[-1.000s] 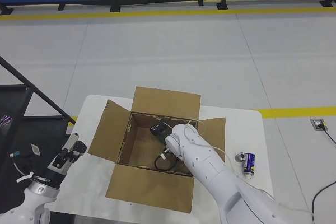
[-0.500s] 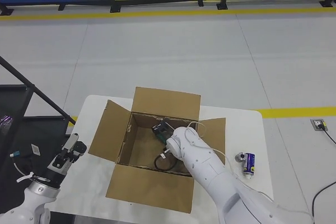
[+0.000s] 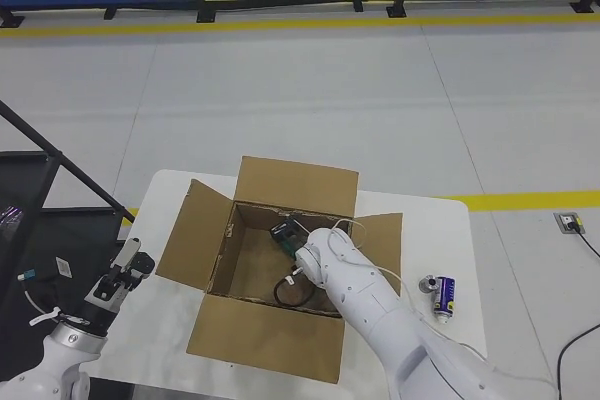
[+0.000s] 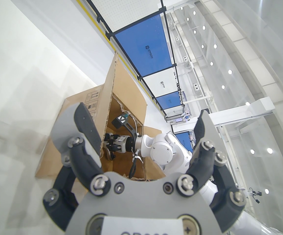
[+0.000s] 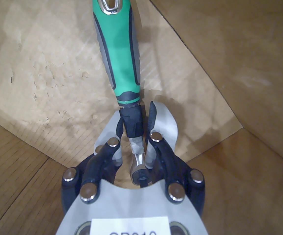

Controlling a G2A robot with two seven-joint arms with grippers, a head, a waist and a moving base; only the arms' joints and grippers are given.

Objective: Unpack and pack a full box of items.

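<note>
An open cardboard box point(image 3: 296, 181) stands in the middle of the white table point(image 3: 435, 228). My right arm reaches down into it. In the right wrist view my right gripper point(image 5: 135, 113) is shut on the black neck of a green-and-grey handled tool point(image 5: 117, 50), whose handle points away over the box floor point(image 5: 46, 62). My left gripper point(image 3: 130, 263) hangs open and holds nothing at the table's left edge, well clear of the box. The left wrist view has that left gripper point(image 4: 143, 123) facing the box point(image 4: 129, 99) and the right gripper point(image 4: 110, 145) inside it.
A small blue-and-white can point(image 3: 442, 293) lies on its side on the table, right of the box. The box's four flaps are spread outward. A black frame and dark cloth point(image 3: 20, 230) stand left of the table.
My right arm has shifted slightly inside the box. The left arm has stayed still.
</note>
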